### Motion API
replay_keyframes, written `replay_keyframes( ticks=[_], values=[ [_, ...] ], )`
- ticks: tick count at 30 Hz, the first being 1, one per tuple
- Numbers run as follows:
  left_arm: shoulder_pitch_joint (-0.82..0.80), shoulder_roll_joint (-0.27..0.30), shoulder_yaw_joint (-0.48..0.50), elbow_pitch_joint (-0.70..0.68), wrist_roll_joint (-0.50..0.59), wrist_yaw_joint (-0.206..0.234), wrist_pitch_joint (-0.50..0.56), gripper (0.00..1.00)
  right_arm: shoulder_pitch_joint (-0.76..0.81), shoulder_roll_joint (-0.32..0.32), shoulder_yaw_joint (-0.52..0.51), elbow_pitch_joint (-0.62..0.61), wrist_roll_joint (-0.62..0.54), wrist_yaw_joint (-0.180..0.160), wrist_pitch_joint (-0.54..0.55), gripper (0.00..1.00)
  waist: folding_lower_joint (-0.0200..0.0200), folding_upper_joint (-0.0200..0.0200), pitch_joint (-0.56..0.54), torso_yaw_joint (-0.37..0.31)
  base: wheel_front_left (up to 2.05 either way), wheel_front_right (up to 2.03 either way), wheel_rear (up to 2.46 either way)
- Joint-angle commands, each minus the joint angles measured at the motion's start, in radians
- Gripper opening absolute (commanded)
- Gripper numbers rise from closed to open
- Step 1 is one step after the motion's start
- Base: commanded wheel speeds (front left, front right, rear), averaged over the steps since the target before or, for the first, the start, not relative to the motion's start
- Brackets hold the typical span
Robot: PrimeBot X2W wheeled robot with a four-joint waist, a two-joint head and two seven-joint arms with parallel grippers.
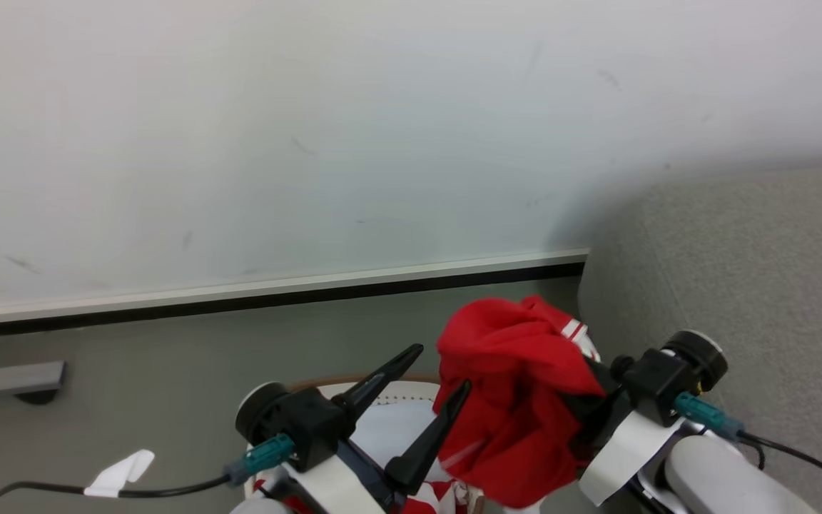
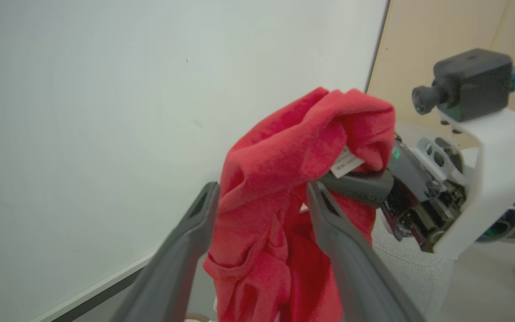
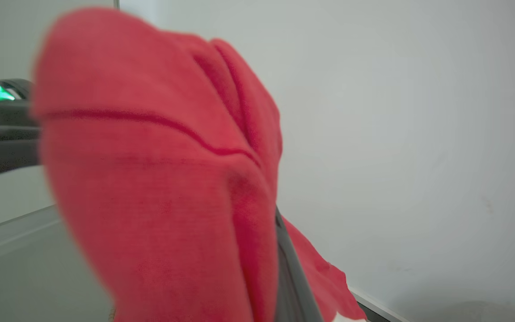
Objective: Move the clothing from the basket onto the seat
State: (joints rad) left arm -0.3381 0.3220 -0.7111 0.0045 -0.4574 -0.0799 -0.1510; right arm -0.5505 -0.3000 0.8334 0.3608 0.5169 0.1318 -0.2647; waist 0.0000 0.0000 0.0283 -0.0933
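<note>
The right gripper clamps the bunched red sports jersey with white trim, held above the oval cream-white plastic basket, beside the light-grey fabric sofa; the left gripper has its fingers spread apart.

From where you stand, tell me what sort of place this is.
Probably a living-room corner: a grey fabric sofa beside a white wall with a baseboard, plus a laundry basket.
</note>
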Motion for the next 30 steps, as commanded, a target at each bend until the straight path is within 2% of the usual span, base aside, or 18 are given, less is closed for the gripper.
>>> replay_keyframes(
  ticks=[1,17,24,30],
  values=[
    [0.012,-0.004,0.0,0.01,0.001,-0.003,-0.01,1.0,0.009,-0.01,-0.016,-0.005,-0.011,-0.002,0.0,0.0,0.0,0.0,0.011,-0.022,0.0,0.0,0.0],
    [-0.04,-0.04,-0.043,0.113,0.027,-0.012,-0.059,1.0,0.06,-0.062,-0.226,-0.063,-0.074,-0.002,0.0,0.0,0.0,0.0,0.077,-0.215,0.0,0.0,0.0],
    [-0.076,-0.044,-0.053,0.124,0.039,-0.014,-0.061,1.0,0.065,-0.06,-0.297,-0.075,-0.103,-0.002,0.0,0.0,0.0,0.0,0.124,-0.233,0.0,0.0,0.0],
    [-0.136,-0.052,-0.054,0.121,0.053,-0.016,-0.054,1.0,-0.004,-0.047,-0.465,-0.074,-0.179,-0.002,0.0,0.0,0.0,0.0,0.233,-0.201,0.0,0.0,0.0]
  ],
)
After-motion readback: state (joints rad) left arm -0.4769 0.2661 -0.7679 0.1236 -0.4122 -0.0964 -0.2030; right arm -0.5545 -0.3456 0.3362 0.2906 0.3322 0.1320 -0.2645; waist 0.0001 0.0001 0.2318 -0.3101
